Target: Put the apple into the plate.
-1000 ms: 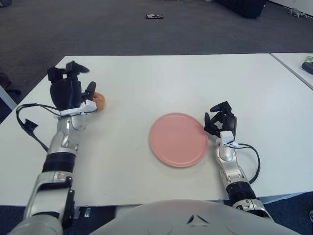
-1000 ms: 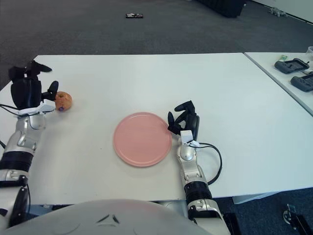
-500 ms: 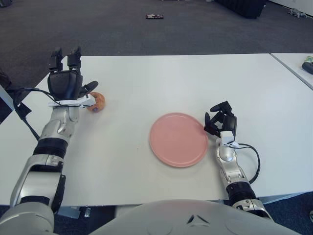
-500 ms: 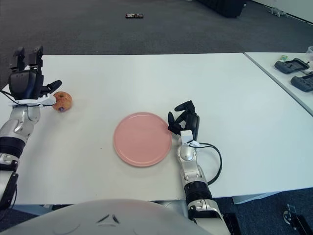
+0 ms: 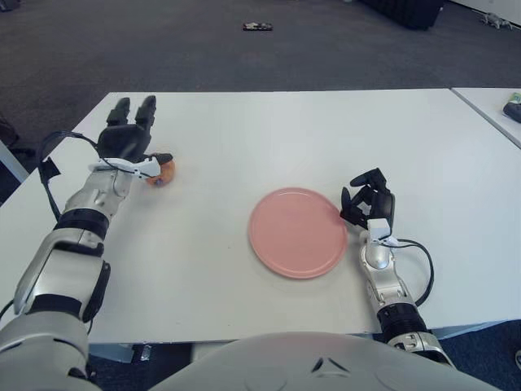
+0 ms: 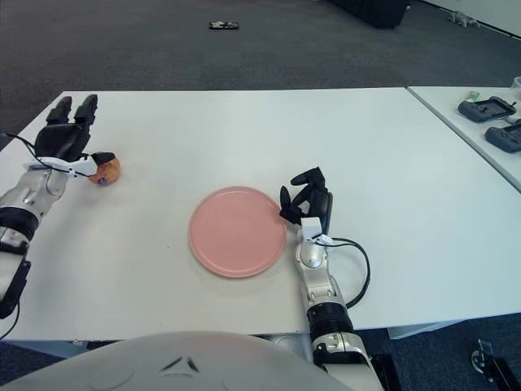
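Reaching from the far left of the table (image 5: pixel 244 130), the left robot hand (image 5: pixel 128 147) lies over the apple (image 5: pixel 163 172) with fingers extended, thumb above it, gripping nothing. A careless closure could roll the apple away. Well right sits the pink plate (image 5: pixel 297 232); just beside it, the right robot hand (image 5: pixel 368 202) rests curled, empty.

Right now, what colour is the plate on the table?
Plain pink, no pattern; the plate shows best in the right eye view.
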